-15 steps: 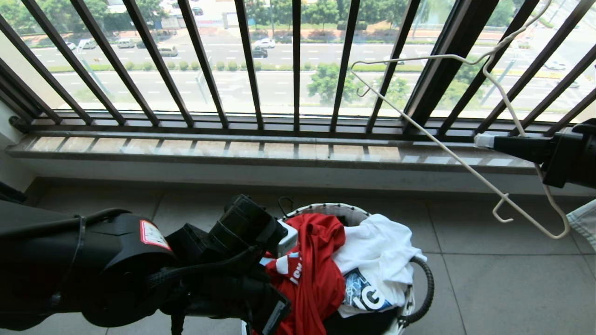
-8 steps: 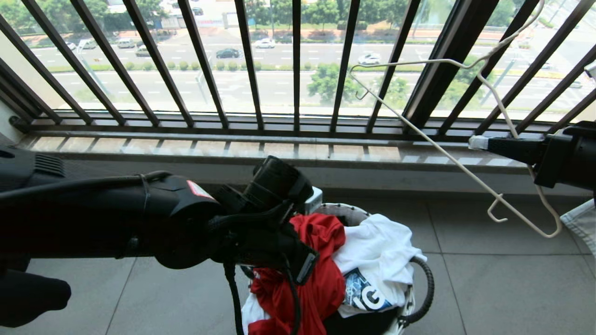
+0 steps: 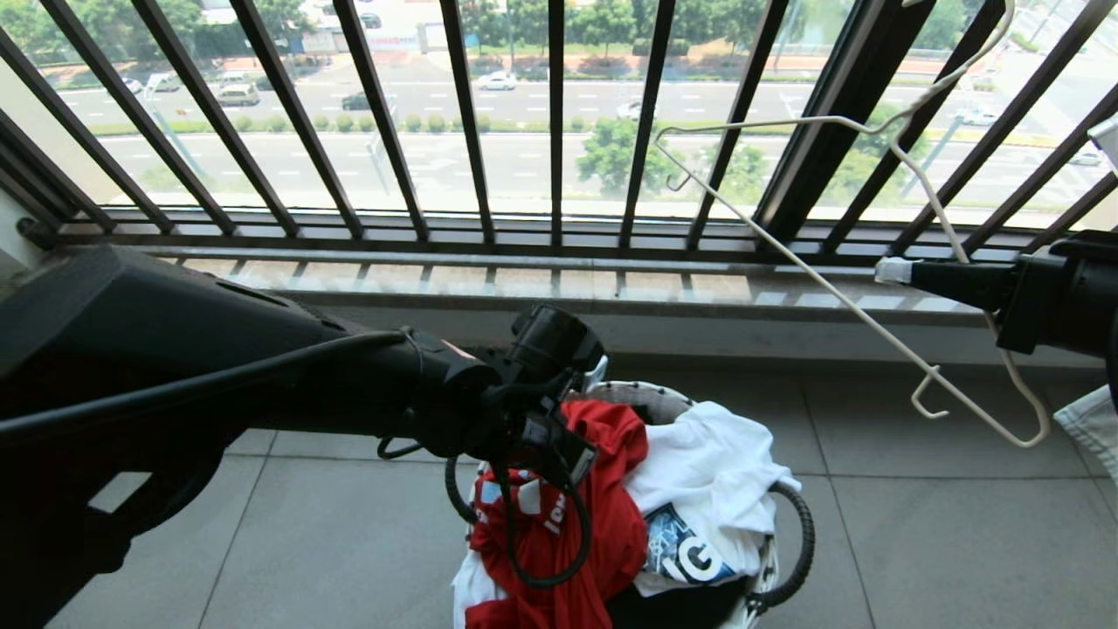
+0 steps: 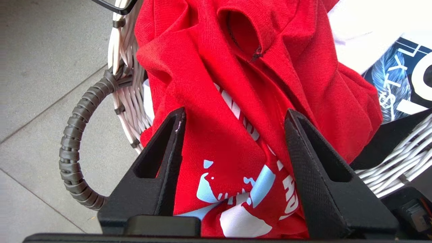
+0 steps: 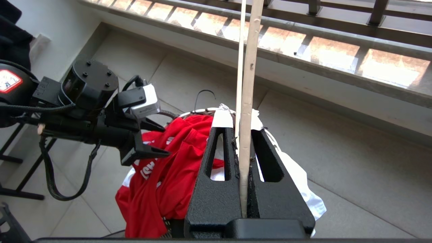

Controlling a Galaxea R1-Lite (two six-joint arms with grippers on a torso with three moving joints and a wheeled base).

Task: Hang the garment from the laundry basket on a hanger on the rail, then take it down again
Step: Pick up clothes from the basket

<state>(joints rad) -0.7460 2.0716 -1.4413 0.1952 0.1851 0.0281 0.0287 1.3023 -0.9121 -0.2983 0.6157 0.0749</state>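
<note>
Your left tool [image 4: 233, 114] is down at the laundry basket [image 3: 651, 395], which sits on the tiled floor below the window sill. Its two fingers [image 4: 162, 158] stand wide apart, one on each side of a raised fold of the garment [image 4: 243, 84]. From the left wrist view the red cloth fills the gap between them, but the fingers are not pressed together on it; whether the pads touch the fabric, you cannot tell.

The garment lies heaped in the near left part of the basket and spills over the rim toward you. White lettering and a pale blue-and-white print show on the fold nearest the tool's base. A white T-shirt [image 3: 707, 463] with a dark print lies beside it, in the right part of the basket. A black ribbed loop handle [image 4: 72, 148] stands out from the woven white rim.

Your right tool [image 5: 240, 141] is up at the right, level with the window sill [image 3: 524, 284], well apart from the basket. Its fingers are clamped narrow on the hanger [image 3: 838, 288], gripping one thin white wire arm of it. The hanger hangs tilted in front of the dark window bars [image 3: 555, 122], with its hook toward the upper right and one small notch hook low by the floor side.
</note>
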